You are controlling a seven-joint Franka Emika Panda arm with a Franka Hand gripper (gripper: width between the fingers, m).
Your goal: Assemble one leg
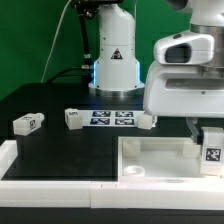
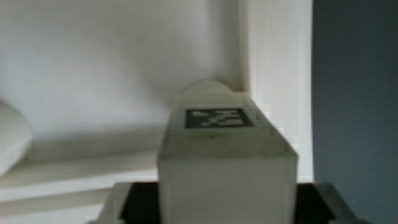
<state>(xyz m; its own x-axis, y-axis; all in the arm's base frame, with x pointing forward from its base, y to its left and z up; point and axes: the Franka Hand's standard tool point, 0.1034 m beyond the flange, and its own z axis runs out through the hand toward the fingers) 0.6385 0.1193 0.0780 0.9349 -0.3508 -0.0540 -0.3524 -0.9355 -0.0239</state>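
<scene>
My gripper point(image 1: 208, 133) is shut on one leg point(image 1: 211, 150), a small white block-peg with a black-and-white tag. I hold it upright over the large white tray-like piece point(image 1: 150, 152), at that piece's corner on the exterior view's right. In the wrist view the leg point(image 2: 222, 150) fills the middle, with its tag facing the camera and the gripper point(image 2: 222, 197) clamped on its sides. The tray piece's white wall point(image 2: 107, 80) lies behind it. Three more legs lie on the black table: one point(image 1: 28, 123), a second point(image 1: 73, 118) and a third point(image 1: 145, 120).
The marker board point(image 1: 112, 118) lies flat at the table's middle, between the loose legs. The robot's base point(image 1: 113, 60) stands behind it. A white rim point(image 1: 60, 185) runs along the front of the table. Green curtain at the back.
</scene>
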